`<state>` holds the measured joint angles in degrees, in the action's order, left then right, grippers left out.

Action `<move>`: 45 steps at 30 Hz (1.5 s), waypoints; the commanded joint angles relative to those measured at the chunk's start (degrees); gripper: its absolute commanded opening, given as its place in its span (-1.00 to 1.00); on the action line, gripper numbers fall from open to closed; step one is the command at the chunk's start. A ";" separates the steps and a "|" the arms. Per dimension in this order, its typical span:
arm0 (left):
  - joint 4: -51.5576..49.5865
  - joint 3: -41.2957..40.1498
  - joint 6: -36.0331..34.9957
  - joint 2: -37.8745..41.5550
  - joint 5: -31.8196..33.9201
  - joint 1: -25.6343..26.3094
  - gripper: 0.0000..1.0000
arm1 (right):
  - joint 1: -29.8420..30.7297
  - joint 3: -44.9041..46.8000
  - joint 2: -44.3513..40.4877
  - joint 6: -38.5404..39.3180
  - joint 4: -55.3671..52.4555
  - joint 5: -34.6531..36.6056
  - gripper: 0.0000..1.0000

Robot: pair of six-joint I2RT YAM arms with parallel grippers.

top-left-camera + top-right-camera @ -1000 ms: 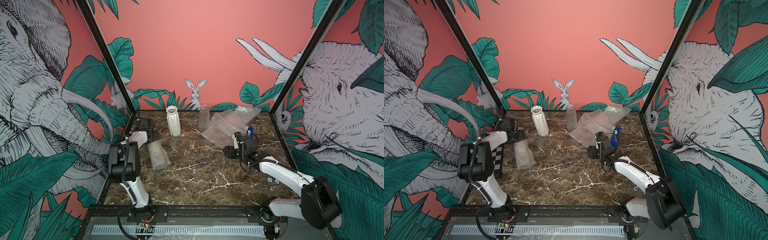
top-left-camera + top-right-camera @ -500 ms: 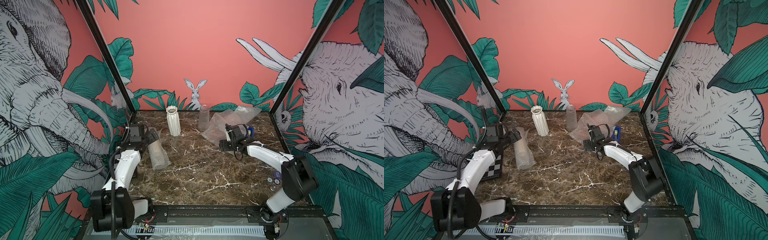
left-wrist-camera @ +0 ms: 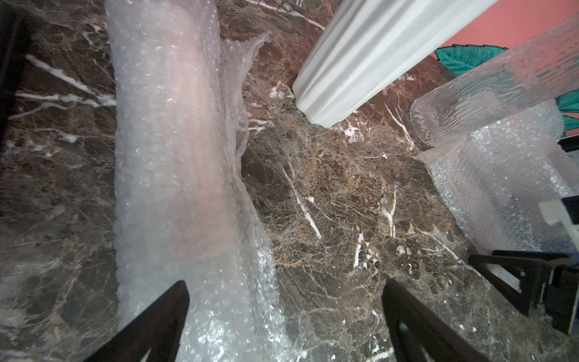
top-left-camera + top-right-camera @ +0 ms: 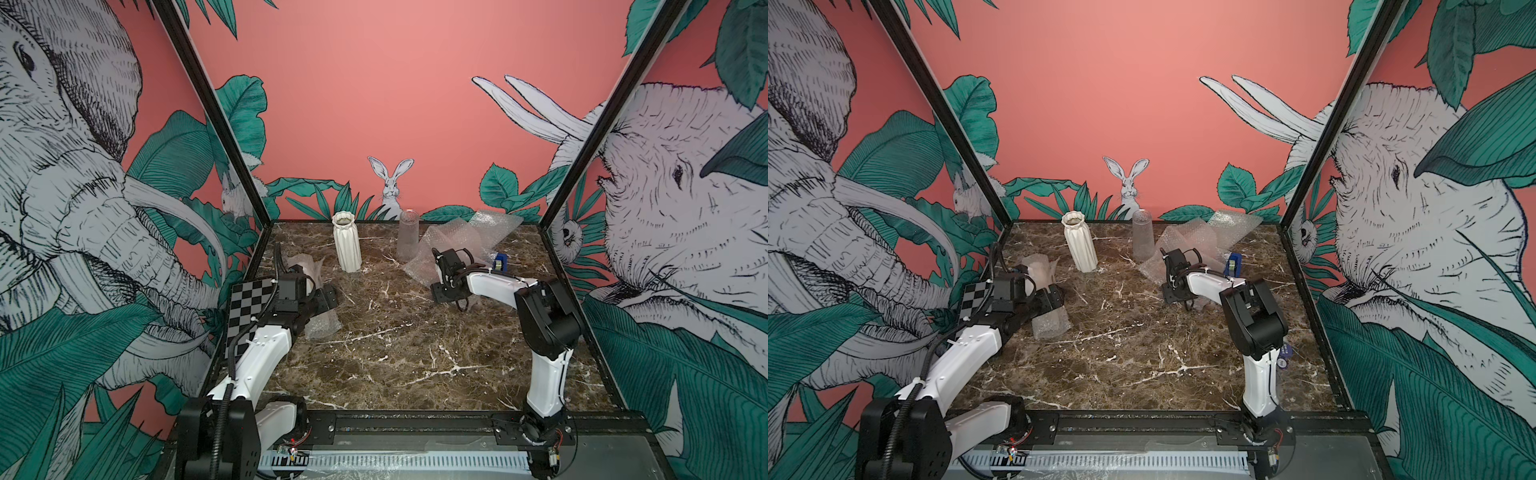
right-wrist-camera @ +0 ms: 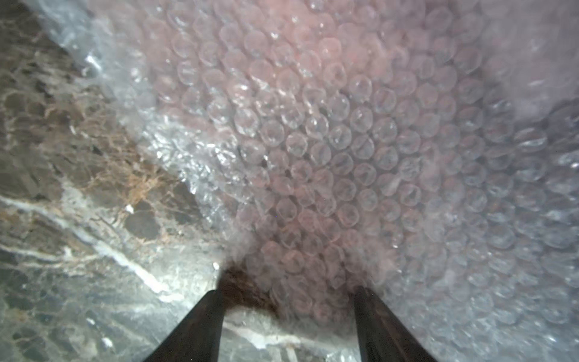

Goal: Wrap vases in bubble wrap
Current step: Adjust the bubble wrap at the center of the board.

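A white ribbed vase [image 4: 347, 241] [image 4: 1080, 243] and a clear glass vase [image 4: 407, 235] [image 4: 1142, 235] stand upright at the back. At the left lies a bundle rolled in bubble wrap [image 4: 322, 324] [image 3: 169, 141]. My left gripper [image 4: 324, 297] [image 3: 285, 283] hangs open over its middle, one finger above the roll and the other above bare marble. Loose bubble wrap sheets [image 4: 465, 237] [image 5: 360, 141] are piled at the back right. My right gripper [image 4: 446, 293] [image 5: 288, 291] is low at their near corner. Its fingers are apart, with the sheet's edge between them.
A blue tape dispenser [image 4: 500, 262] [image 4: 1234, 264] stands just behind my right forearm. A checkerboard panel [image 4: 249, 307] leans on the left wall. The marble tabletop [image 4: 395, 353] is enclosed by painted walls on three sides.
My left gripper has come forward along the wrapped roll, and the arm has swung round. My right gripper has shifted left to the sheet's near corner, and its jaws have narrowed.
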<state>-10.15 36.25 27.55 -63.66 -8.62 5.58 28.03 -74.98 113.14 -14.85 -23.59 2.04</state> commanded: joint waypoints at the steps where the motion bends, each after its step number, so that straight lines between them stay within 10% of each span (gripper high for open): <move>1: 2.55 -1.14 0.13 0.32 -1.81 0.21 0.94 | -0.50 -2.23 1.59 1.18 -2.86 1.54 0.04; 11: 3.81 -1.44 1.10 -2.17 -3.02 0.48 0.93 | 0.02 -0.60 -5.90 4.95 0.38 -3.49 -0.98; 27: -2.86 4.42 0.97 -5.49 -5.47 2.06 0.92 | 17.59 15.24 -27.83 4.22 1.77 -4.42 -1.00; 37: -5.22 6.30 -0.08 -3.07 -3.69 2.19 0.88 | 29.73 16.38 -20.41 1.75 3.19 -11.23 -1.00; 45: -8.32 11.17 -3.82 -6.85 -0.77 10.77 0.83 | 28.92 22.89 -32.57 -1.12 4.24 -0.17 0.19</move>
<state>-16.45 44.95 25.93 -69.58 -11.33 13.45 57.95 -52.93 86.65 -14.35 -20.40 -3.79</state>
